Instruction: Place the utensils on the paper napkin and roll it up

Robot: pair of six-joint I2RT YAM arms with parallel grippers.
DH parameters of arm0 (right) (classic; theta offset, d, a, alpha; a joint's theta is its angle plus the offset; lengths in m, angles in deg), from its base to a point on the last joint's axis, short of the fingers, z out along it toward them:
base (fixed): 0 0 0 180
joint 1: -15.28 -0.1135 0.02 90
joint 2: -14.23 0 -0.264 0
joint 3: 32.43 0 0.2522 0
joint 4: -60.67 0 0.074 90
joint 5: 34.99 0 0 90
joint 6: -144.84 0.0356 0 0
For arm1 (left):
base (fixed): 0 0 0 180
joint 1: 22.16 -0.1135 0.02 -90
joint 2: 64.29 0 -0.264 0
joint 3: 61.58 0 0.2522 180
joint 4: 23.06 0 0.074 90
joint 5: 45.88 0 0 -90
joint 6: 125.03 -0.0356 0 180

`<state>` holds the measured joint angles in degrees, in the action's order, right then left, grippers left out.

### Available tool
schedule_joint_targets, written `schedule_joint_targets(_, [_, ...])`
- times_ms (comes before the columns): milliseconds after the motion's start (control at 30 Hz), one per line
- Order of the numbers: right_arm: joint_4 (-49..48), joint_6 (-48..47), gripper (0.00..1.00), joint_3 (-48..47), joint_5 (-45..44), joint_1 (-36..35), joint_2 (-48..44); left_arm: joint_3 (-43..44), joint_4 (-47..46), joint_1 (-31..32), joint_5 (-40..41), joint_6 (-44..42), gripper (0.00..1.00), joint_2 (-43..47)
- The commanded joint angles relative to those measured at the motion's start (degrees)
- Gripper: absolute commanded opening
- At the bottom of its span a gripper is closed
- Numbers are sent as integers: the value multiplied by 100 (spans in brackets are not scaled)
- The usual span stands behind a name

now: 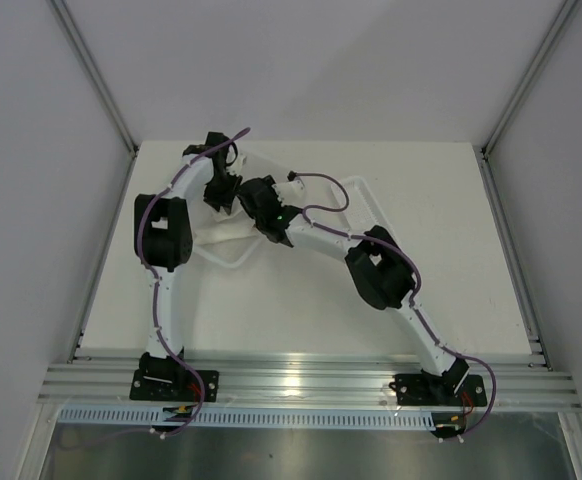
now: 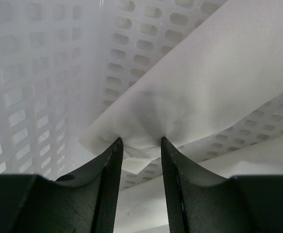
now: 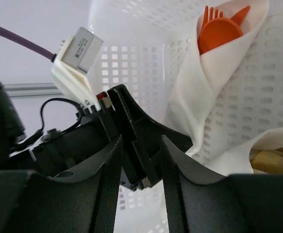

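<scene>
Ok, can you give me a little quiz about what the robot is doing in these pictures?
1. True or false: the utensils are blue.
2. Pick one: the left pincer pinches A) the paper napkin, B) a cup, C) nothing.
3. Fill the gap: the utensils poke out of the rolled paper napkin, which lies inside a white ____ full of holes.
Key: 1 false, they are orange. 2 C. 3 basket.

Nothing legible is showing; a white label on the cabled grey box is carrying print too small to read.
</scene>
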<state>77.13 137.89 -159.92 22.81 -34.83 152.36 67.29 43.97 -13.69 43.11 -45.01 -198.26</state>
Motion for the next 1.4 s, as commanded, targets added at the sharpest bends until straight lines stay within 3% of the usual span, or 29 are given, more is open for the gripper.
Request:
schedule_joint_targets(0, [-568,186,39,491,-400,-43,-725,-129,-1,23,-39,57,41,169])
schedule_joint_targets(400, [-2027,-1343,33,1985,-1121,-131,-1789,-331,-335,216,-101,-4,49,899])
schedule_joint_targets(1033, [-2660,-1396,24,3094,-1227,19,-2334,398,-28,436,383,-189,50,73])
schedule_joint_targets(1367, [-2959,-1791,24,3252,-1095,54,-2466,363,-125,471,286,-206,50,653])
